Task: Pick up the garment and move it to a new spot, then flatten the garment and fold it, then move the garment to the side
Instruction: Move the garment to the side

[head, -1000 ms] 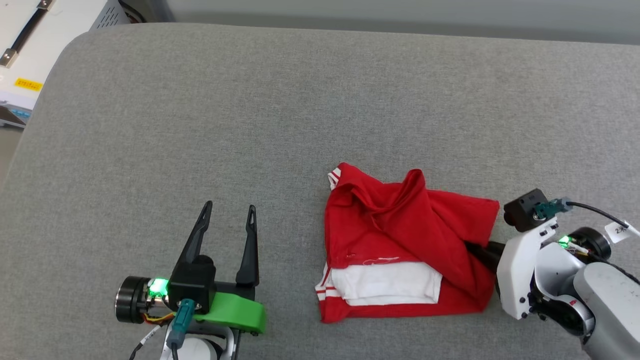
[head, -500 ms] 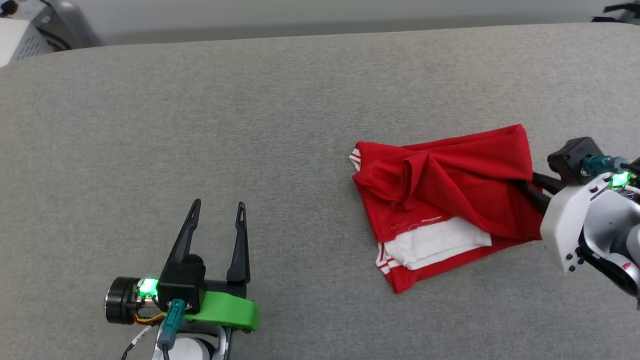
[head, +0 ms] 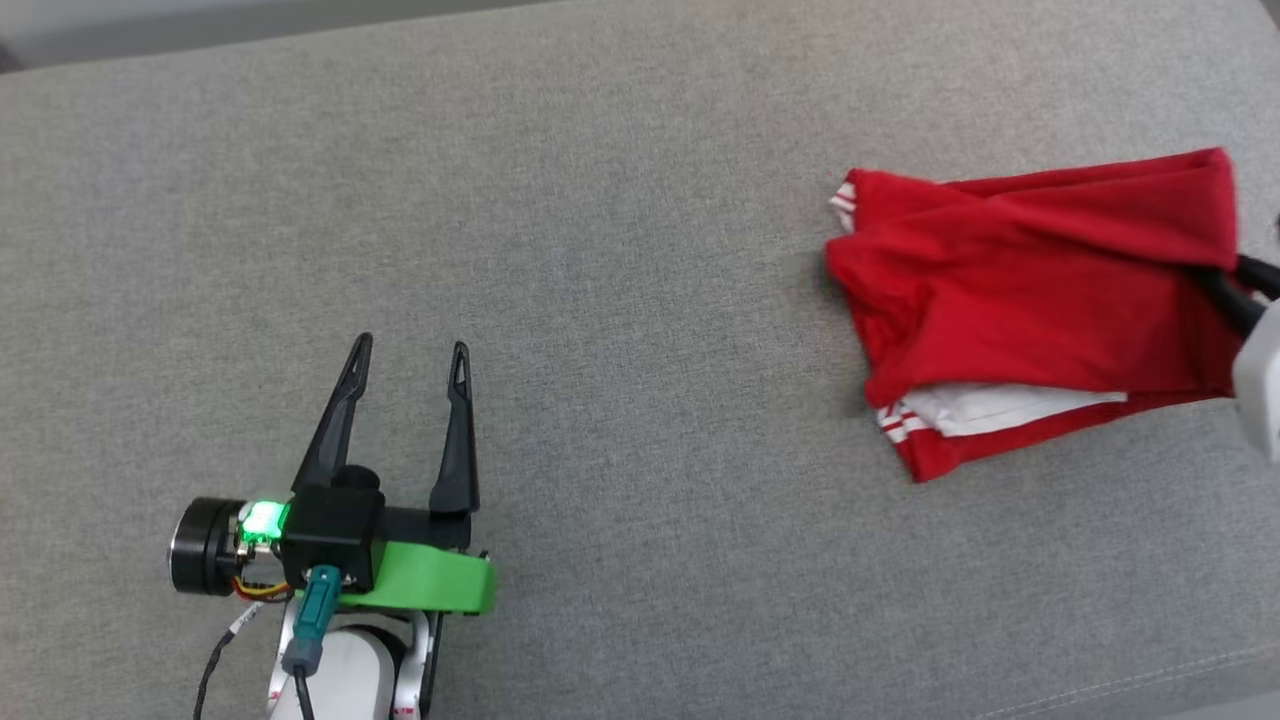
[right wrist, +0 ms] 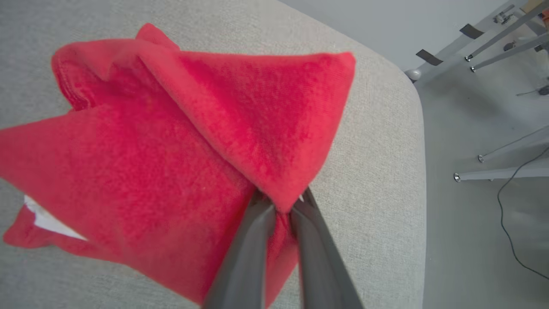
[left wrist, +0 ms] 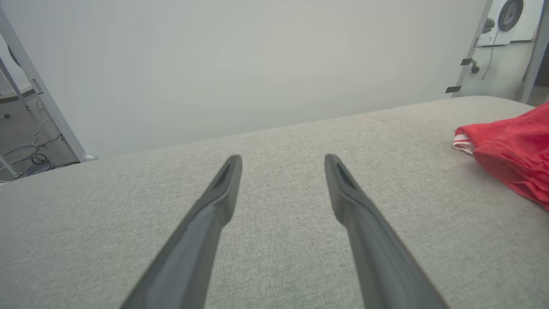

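Note:
The garment (head: 1030,300) is a folded red T-shirt with a white sleeve and striped trim peeking out below; it lies at the right of the grey cushion. In the right wrist view the garment (right wrist: 171,150) bunches into a peak where my right gripper (right wrist: 281,204) is shut on its edge. The right gripper's dark fingers (head: 1235,295) enter from the right edge of the head view. My left gripper (head: 408,350) stands open and apart at the lower left, nothing between its fingers. From the left wrist view, the garment (left wrist: 510,150) lies far right of the left gripper (left wrist: 283,161).
The grey cushion surface (head: 600,250) spreads wide between the two grippers. Its rounded right edge (right wrist: 411,128) drops to a floor with metal stand legs (right wrist: 502,167) and cables. A pale wall (left wrist: 240,64) rises behind the cushion.
The head camera has swung, so the scene shifted. My right gripper has dragged the garment to the right and farther back across the cushion. The left gripper has stayed open.

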{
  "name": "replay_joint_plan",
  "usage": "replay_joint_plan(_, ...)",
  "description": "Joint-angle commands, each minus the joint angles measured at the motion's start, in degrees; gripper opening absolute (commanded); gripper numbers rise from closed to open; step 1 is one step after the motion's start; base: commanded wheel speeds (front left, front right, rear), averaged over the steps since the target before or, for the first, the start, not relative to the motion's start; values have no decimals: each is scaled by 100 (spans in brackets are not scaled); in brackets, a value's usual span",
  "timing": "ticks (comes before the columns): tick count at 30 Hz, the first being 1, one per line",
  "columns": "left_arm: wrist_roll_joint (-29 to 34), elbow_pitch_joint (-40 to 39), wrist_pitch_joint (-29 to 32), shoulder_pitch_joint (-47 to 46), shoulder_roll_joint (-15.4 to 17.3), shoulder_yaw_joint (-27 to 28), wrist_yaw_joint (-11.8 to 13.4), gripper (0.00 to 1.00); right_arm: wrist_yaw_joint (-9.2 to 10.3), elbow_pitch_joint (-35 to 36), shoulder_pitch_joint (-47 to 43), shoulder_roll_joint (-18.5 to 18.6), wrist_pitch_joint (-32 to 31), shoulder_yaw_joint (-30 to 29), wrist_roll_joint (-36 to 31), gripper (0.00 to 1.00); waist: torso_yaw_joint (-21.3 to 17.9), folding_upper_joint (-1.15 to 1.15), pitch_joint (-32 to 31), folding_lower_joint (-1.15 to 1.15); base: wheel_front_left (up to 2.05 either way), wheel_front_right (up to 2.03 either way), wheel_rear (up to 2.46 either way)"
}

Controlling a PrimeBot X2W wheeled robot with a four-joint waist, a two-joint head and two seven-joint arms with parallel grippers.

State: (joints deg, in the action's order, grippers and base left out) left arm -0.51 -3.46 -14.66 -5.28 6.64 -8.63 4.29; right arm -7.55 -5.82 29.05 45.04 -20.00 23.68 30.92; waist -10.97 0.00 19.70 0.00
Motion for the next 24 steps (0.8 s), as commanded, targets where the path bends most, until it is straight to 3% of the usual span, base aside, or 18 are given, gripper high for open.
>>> replay_joint_plan(1,77,-51,-34,-149,68,4,-11,100,6,-162,168,102,-22,-192,-14,0,5,0,458,0,0,0,0)
replay_joint_plan(11,87,-188,-34,-674,96,-142,-54,100,6,-1539,537,679,-118,-1347,-158,0,481,0,1218,0,0,0,0)
replay_joint_plan(16,99,-273,-34,-836,107,-216,-7,100,6,-2425,913,620,14,-2112,-524,0,658,0,1536,0,0,0,0)
replay_joint_plan(23,90,-300,-34,-871,158,-238,51,100,6,-3002,1093,465,292,-2460,-986,0,688,0,1561,0,0,0,0)
replay_joint_plan(24,87,-288,-34,-860,160,-240,66,100,6,-3069,1097,417,343,-2498,-1014,40,677,0,1519,0,0,0,0)
